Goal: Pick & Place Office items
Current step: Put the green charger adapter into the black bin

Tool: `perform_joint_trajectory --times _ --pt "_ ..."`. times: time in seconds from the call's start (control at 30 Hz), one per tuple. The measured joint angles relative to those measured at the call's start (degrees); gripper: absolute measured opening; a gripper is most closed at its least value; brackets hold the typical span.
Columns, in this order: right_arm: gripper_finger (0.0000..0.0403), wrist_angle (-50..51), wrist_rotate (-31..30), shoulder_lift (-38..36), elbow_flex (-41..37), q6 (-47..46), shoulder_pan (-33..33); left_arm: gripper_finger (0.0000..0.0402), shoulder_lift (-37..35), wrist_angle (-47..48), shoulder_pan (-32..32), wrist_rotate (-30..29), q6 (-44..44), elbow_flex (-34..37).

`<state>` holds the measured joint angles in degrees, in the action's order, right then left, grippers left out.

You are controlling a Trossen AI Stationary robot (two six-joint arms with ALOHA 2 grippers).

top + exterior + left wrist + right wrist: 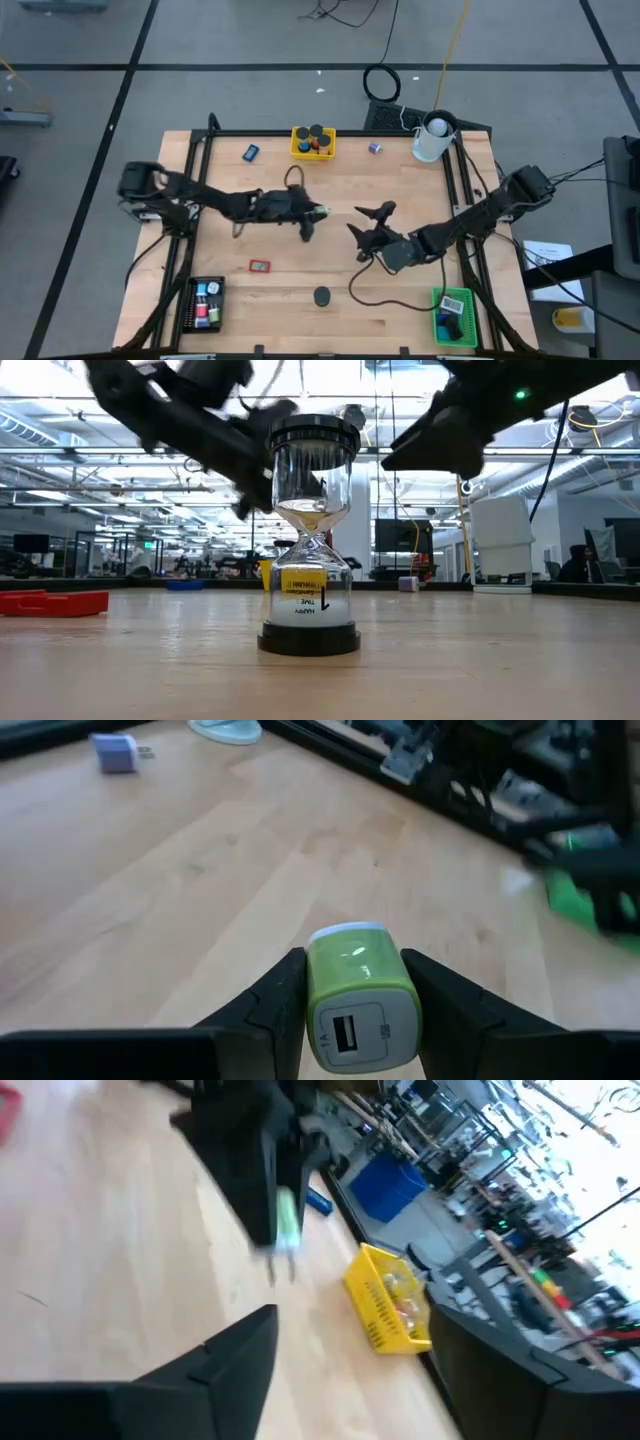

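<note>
Seen from above, left to right. Lower left: black tray (204,303), holding several small coloured items. Just above it, loose on the table (400,170): red block (259,265). Upper left of the table: blue block (250,152), also loose. Centre left: left gripper (318,212), clamped on a green-and-white charger (321,212), above the bare wood. Top centre: yellow tray (313,143) with black caps and coloured bits inside. Low centre: hourglass (321,296), standing alone. Right of the yellow tray: purple block (375,148), loose. Centre right: right gripper (366,222), fingers spread, nothing between them, facing the left one. Top right: white cup (431,139). Lower right: green tray (455,316), with a dark item and a label-like one.

Progress, as a judgement: partly done. All three trays stocked; red, blue and purple blocks and the hourglass left out; charger in the air, probably bound for a tray.

Left wrist view: charger (355,996) squeezed between both fingers, USB slot facing the camera, a detail lost from above; purple block (118,752) at upper left. Low view: hourglass (310,540) dead centre, with a yellow label and sand in it. Right wrist view: open fingers at the bottom, the charger (286,1216) with its prongs hanging down, yellow tray (388,1298) centre right.
</note>
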<state>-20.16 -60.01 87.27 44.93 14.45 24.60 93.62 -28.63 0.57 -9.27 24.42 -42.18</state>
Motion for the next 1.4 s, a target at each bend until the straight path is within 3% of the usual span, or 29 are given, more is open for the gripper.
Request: perform_joint_trajectory --times 0.27,0.6,0.83,1.0,1.2,1.4 --pt "0.0142 -2.7 1.6 -0.8 -7.5 -8.4 0.9 0.0145 -18.6 14.8 9.5 -7.8 -2.2 7.5" --pt "0.0009 -11.9 6.2 -0.7 -11.7 -7.2 0.9 0.0149 -34.9 43.5 25.0 -10.4 8.8 9.9" --pt "0.0011 -11.9 6.3 -0.7 -11.8 -7.1 0.9 0.0151 -41.8 54.0 37.9 -3.1 19.4 9.8" --pt "0.0002 -11.8 6.3 -0.7 -11.8 -7.3 0.9 0.0151 -44.3 59.7 46.4 4.2 35.2 9.8" --pt "0.0003 -11.7 6.3 -0.7 -11.8 -7.6 0.9 0.0151 -42.9 61.0 54.3 10.4 54.1 9.8" --pt "0.0004 -11.7 6.3 -0.7 -11.8 -7.6 0.9 0.0152 -38.0 59.8 58.3 10.8 60.5 9.8"
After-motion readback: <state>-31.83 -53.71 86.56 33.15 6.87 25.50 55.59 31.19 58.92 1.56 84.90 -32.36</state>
